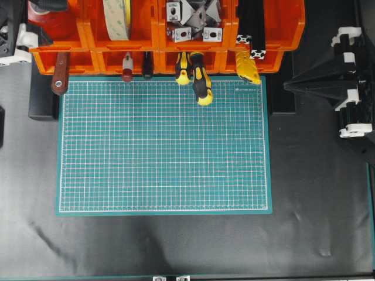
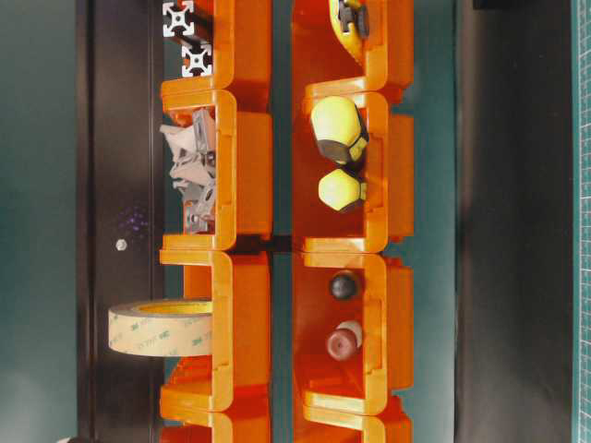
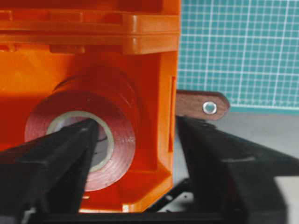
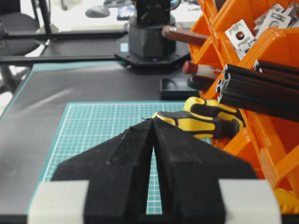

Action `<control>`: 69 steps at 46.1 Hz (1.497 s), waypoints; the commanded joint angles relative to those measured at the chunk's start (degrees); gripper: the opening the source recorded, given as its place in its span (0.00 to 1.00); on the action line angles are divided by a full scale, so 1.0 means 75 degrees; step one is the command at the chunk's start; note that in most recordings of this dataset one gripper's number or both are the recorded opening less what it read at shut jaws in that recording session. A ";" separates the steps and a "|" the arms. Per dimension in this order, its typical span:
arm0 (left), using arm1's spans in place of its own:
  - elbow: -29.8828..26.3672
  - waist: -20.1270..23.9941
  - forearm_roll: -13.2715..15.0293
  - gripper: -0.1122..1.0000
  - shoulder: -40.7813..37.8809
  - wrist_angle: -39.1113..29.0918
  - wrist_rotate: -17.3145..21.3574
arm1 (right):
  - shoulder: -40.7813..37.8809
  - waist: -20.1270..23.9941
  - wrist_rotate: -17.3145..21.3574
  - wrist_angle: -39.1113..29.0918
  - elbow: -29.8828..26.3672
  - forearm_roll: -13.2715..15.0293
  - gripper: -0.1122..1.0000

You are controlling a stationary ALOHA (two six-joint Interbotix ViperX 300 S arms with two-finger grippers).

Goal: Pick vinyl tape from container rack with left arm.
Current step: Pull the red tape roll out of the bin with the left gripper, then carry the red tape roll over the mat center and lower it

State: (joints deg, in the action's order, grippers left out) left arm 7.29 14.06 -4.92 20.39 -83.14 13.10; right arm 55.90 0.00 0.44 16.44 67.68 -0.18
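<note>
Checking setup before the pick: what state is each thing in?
Glossy red vinyl tape roll: lying inside the bin, one finger in its core.
Bright orange plastic container rack: two tiers, bins filled.
Left tool: open, straddling the tape and bin wall.
Right tool: shut, holding nothing.
Cream-beige tape roll: on edge in its bin.

The only readable marking is on the cream-beige tape roll (image 2: 162,329) that stands in an upper bin of the container rack (image 2: 242,166): in the table-level view the small repeated print "3M" can be made out along its outer band. On the cutting mat (image 1: 164,146) there is a small white line of print near the 1 o'clock corner, too small to read.
</note>
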 commanded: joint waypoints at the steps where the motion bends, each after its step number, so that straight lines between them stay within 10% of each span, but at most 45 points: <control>1: -0.0059 0.0035 -0.0023 0.63 0.0082 0.0035 0.0070 | -0.0023 0.0012 0.0000 0.0059 -0.0211 -0.0012 0.09; 10: -0.0070 0.0082 -0.0012 0.26 0.0082 0.0035 0.0199 | 0.0023 0.0012 0.0000 0.0000 -0.0211 -0.0012 0.09; 26: -0.1324 -0.0047 -0.0012 0.26 0.0141 -0.0527 0.0199 | 0.0141 0.0023 0.0000 0.0012 -0.0223 -0.0012 0.09; 41: -0.2660 -0.2402 0.0012 0.26 0.0000 -0.0141 -0.0715 | 0.0246 0.0023 0.0012 0.0012 -0.0246 -0.0012 0.09; 51: -0.2051 -0.3703 0.0012 0.26 -0.0211 0.1688 -0.1535 | 0.0316 0.0059 0.0012 0.0012 -0.0246 -0.0012 0.09; 69: 0.0961 -0.4090 0.0012 0.26 -0.0996 0.3914 -0.1652 | 0.0398 0.0059 -0.0035 0.0035 -0.0258 -0.0012 0.09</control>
State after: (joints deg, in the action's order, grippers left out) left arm 10.81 -16.79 -4.75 13.18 -55.37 0.79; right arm 58.89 0.35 0.35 16.35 67.68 -0.18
